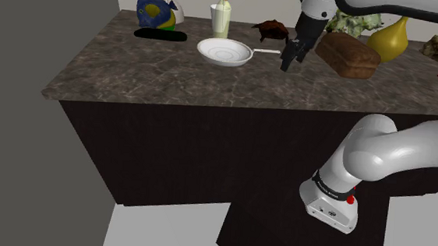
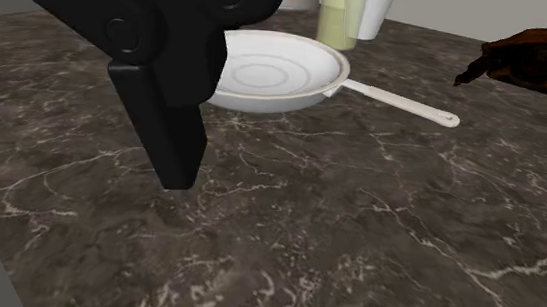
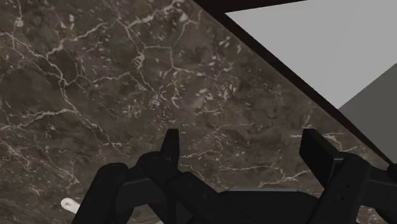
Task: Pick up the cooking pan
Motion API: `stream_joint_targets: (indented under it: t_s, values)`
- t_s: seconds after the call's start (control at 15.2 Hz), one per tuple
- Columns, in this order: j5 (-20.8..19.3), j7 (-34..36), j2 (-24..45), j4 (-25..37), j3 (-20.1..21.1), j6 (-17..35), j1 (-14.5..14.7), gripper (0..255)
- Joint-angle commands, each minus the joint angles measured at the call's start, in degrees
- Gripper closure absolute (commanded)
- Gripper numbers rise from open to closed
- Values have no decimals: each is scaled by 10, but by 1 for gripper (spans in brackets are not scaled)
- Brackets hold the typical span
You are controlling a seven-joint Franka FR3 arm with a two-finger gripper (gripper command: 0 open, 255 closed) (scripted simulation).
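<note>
Shoulder view, left to right: white round pan with long thin handle (image 1: 226,52) flat on dark veined marble counter (image 1: 158,72); all-black gripper (image 1: 287,66) just beside the handle's end, fingers spread, clasping nothing; brown bread loaf (image 1: 348,54) beyond.

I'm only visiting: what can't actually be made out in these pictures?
1) Round white cooking pan: in the second exterior view, the black end effector hides its left rim.
2) Pale yellow-green bottle: that view's top edge cuts off its upper part.
3) Dark brown lumpy object: that view's right edge cuts it off, so its full shape is unclear.
</note>
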Motion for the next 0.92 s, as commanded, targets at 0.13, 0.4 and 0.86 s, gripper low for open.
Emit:
stream_joint_targets:
  t_s: [0.13,0.4,0.86]
  values:
    - [-18,-61,24,11,-34,14,5,0]
    - [-46,-182,85,47,-100,42,21,0]
    - [-49,-396,227,151,-204,83,61,0]
